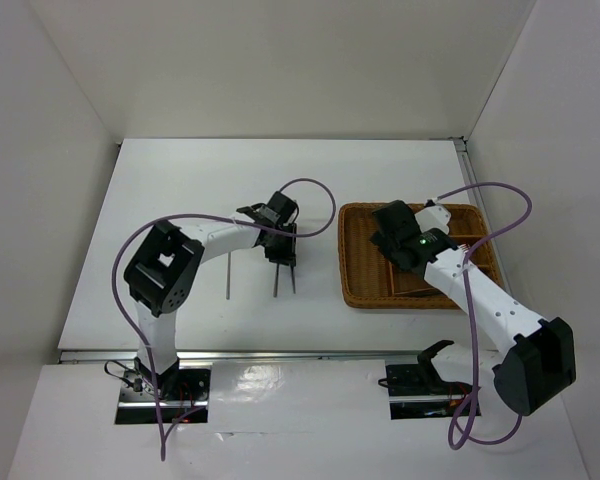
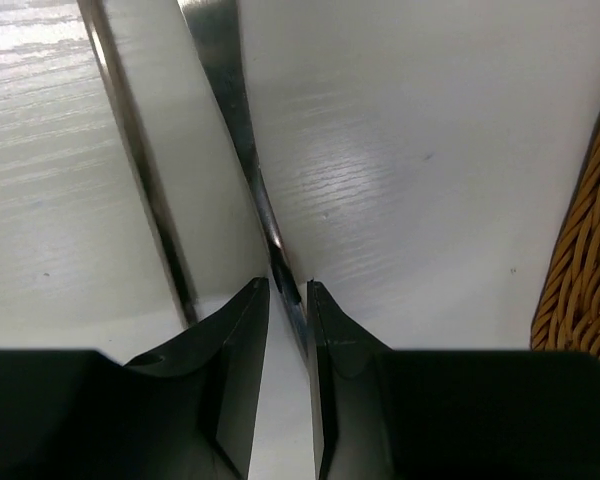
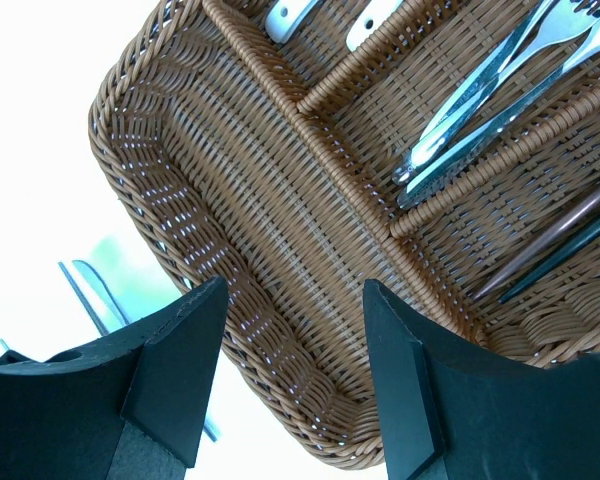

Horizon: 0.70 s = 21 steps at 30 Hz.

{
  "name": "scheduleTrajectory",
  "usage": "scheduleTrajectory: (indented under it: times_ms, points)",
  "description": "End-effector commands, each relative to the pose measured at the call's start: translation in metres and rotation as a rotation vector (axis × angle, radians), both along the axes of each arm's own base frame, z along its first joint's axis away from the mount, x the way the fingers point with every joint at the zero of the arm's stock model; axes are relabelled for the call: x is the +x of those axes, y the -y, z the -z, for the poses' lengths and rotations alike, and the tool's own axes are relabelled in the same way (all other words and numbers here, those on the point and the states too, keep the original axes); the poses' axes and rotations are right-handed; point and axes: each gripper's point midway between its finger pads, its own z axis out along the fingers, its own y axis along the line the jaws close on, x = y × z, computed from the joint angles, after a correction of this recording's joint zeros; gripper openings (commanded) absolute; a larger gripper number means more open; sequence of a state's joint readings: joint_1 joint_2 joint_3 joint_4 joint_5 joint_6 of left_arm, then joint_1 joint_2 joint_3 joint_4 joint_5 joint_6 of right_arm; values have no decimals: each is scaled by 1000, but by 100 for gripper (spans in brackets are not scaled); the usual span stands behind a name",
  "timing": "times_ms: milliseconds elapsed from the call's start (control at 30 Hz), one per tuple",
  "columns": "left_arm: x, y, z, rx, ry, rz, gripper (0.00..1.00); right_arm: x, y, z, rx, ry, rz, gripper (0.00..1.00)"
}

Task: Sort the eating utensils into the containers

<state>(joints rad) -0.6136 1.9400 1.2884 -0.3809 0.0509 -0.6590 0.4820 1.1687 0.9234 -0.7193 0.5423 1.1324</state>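
My left gripper [image 1: 281,260] is low over the table, left of the brown wicker tray [image 1: 344,262]. In the left wrist view it [image 2: 288,285] is still part open around the handle of a slim silver utensil [image 2: 242,130] that lies on the table. A second silver utensil [image 2: 140,170] lies just left of it. My right gripper [image 1: 390,243] hangs open and empty over the tray's long bare compartment [image 3: 280,190]. The tray holds white soup spoons [image 3: 285,15], silver forks [image 3: 480,100] and chopsticks [image 3: 550,240] in separate compartments.
A third slim utensil [image 1: 227,275] lies on the table further left. The tray's edge [image 2: 585,270] shows at the right of the left wrist view. White walls close in the table on three sides.
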Motion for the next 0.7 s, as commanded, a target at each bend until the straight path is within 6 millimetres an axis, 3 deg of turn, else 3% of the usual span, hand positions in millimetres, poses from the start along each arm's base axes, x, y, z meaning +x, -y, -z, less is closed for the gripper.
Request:
scheduleTrajectory:
  times_ms: [0, 167, 233, 367, 567, 667]
  points:
    - [5, 0, 8, 33, -3, -14, 36, 0, 4, -8, -8, 39, 20, 64]
    - [6, -25, 19, 178, -16, -52, 35, -1, 5, -2, -17, 22, 19, 64]
    - [13, -34, 16, 240, 7, -63, 35, -1, 5, -2, -17, 22, 19, 65]
    - [14, -42, 23, 347, -2, -41, 35, -1, 6, -3, -23, 26, 25, 67]
    - [8, -43, 35, 410, -29, -24, 35, 3, 5, -6, -35, 41, 0, 67]
    - [6, -34, 39, 417, -33, -3, 35, 3, -3, -4, -25, 42, -67, 67]
